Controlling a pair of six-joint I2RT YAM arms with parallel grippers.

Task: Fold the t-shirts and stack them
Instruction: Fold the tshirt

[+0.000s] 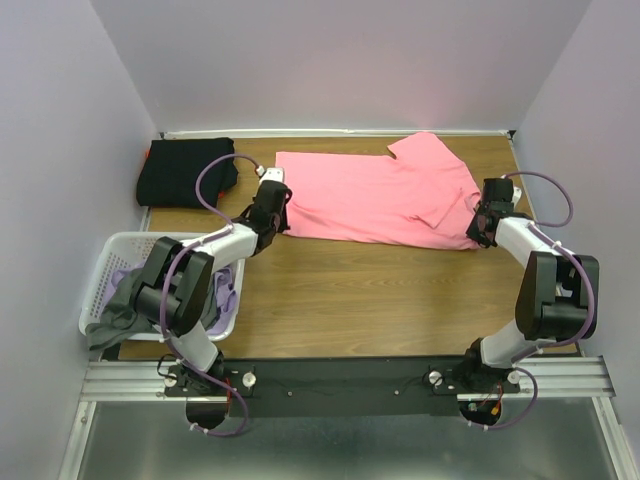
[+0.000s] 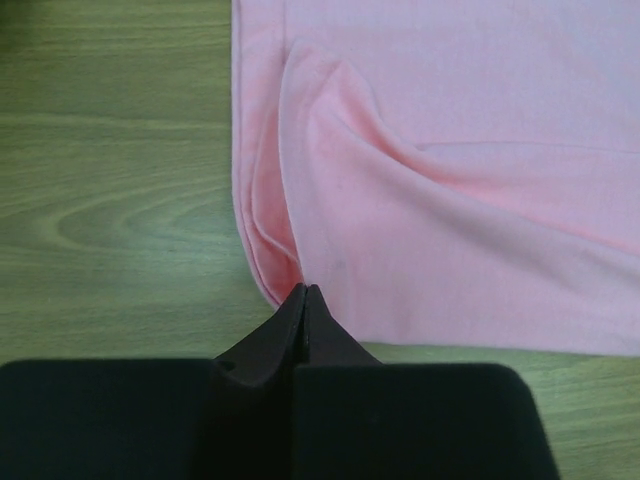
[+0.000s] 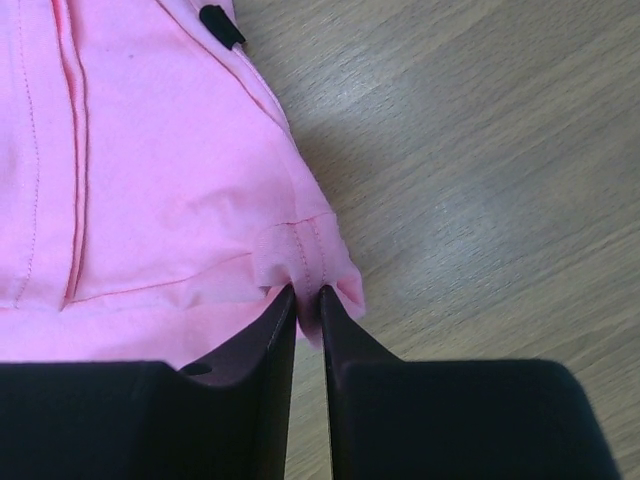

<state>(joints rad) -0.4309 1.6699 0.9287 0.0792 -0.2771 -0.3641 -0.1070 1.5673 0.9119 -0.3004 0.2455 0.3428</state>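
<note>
A light brown wooden table [image 1: 380, 300] is enclosed by pale lavender walls [image 1: 60, 120] on three sides. On the far half of the table, toward 12 o'clock in the top view, a bright pink short-sleeved cloth t-shirt [image 1: 380, 195] is spread flat, with its length lying across the table and one sleeve pointing to 1 o'clock.

The shirt's near left corner is met by the left gripper [image 2: 303, 292]. Its black fingers are pressed together with no gap, and the hem is puckered into folds just at the tips, but the cloth lies loose beneath them. The near right corner is taken by the right gripper [image 3: 308, 295]. Its jaws are set very narrow, and a small bunch of stitched pink hem is clamped between them.

A folded black cloth t-shirt [image 1: 185, 172] is placed in the far left corner, at 10 o'clock, apart from the pink one. At 8 o'clock, a white lattice plastic laundry basket [image 1: 115, 250] is standing at the table's left edge. Inside it a lavender garment [image 1: 228, 290] is seen, and a grey garment [image 1: 115, 310] is hung over its near rim. The left arm is stretched partly above this basket.
</note>
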